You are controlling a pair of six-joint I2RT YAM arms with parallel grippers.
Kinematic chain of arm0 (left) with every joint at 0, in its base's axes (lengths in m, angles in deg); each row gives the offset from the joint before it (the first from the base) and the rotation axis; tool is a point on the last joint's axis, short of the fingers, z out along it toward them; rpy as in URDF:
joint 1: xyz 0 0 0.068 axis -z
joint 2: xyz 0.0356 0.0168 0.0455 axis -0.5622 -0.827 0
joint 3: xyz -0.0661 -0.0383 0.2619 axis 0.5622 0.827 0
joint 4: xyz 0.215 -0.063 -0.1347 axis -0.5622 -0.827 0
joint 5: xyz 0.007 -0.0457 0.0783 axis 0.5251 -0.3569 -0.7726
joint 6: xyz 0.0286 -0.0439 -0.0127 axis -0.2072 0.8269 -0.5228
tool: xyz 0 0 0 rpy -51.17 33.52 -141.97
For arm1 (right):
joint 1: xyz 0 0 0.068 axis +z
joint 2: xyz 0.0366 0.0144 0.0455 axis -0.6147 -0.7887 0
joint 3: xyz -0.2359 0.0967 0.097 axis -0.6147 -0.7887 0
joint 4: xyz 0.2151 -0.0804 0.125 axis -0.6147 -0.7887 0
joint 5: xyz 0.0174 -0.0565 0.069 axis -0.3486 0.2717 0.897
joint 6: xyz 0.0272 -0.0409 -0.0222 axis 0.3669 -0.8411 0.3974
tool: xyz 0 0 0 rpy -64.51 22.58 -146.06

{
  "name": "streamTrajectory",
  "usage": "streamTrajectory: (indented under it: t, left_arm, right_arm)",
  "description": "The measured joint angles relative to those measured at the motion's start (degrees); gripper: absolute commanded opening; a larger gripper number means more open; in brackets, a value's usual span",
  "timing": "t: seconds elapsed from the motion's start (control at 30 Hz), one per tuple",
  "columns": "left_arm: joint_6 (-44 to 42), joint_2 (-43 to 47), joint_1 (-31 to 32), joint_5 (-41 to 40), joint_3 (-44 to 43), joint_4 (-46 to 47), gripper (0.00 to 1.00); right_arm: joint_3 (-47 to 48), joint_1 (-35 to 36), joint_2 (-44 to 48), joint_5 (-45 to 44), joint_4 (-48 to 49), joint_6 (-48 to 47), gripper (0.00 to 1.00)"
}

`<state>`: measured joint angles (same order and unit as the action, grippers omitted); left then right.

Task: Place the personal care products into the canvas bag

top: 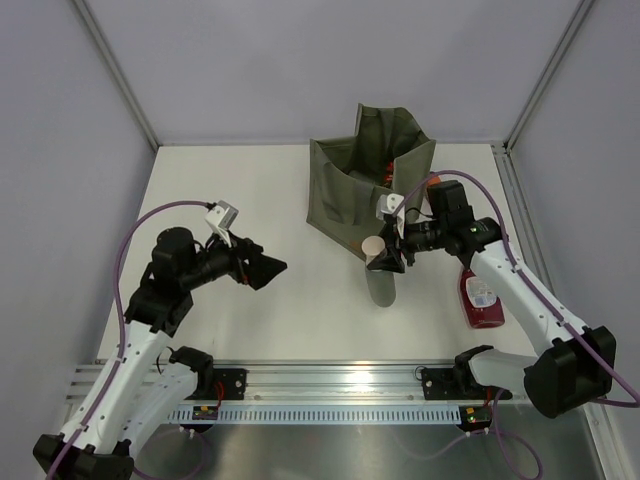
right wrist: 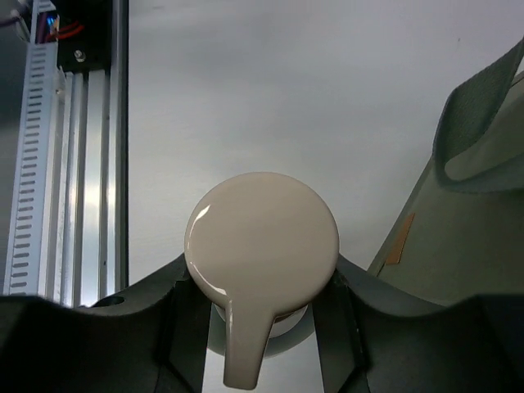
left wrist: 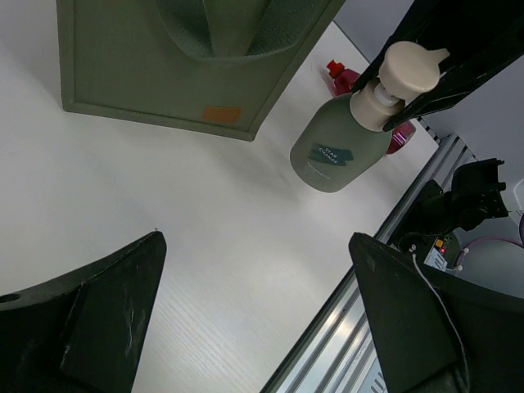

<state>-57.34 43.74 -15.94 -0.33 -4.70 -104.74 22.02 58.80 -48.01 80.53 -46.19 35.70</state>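
The right end effector grips the grey-green pump bottle by the neck under its beige head, likely against slipping, just beside the canvas bag. The left end effector gapes wide, empty.

White tabletop, evenly lit. Pale grey walls on three sides, aluminium posts at the corners. Metal rail along the near edge.

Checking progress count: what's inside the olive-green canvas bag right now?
In the top view, the boxy olive-green canvas bag stands open; an orange-red item shows against its inner wall. Its shape is too small to tell, and the bag's walls hide most of the floor.
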Motion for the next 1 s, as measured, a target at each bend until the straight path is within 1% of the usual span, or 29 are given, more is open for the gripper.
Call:
streamTrajectory:
  t: [0.23, 0.33, 0.5, 0.63, 0.83, 0.93, 1.0]
  left_arm:
    - [0.72, -0.44, 0.00, 0.55, 0.00, 1.01, 0.99]
    - [0.72, -0.52, 0.00, 0.70, 0.02, 1.01, 0.99]
    - [0.74, -0.90, 0.00, 0.76, 0.02, 1.01, 0.99]
    - [0.72, -0.92, 0.00, 0.74, 0.00, 1.01, 0.99]
    - [0.33, -0.98, 0.00, 0.72, 0.00, 0.92, 0.99]
    - [-0.09, -1.33, 0.00, 0.72, 0.00, 0.74, 0.99]
    - [-0.48, -1.57, 0.00, 0.70, 0.00, 0.46, 0.99]
  right_arm:
    - [4.13, -0.11, -0.35, 4.68, 3.69, 9.11, 0.00]
    - [8.76, -0.13, -2.19, 6.34, 5.29, 15.08, 0.00]
    - [22.43, -0.13, -7.19, 7.69, 9.88, 25.53, 0.00]
    - [35.45, -0.15, -12.09, 7.34, 14.05, 33.11, 0.00]
    - [56.89, -0.87, -22.14, 2.86, 16.79, 41.83, 0.00]
    - [65.66, -2.69, -27.61, -0.13, 17.90, 44.17, 0.00]
    - [69.75, -4.68, -30.93, -2.29, 18.60, 44.78, 0.00]
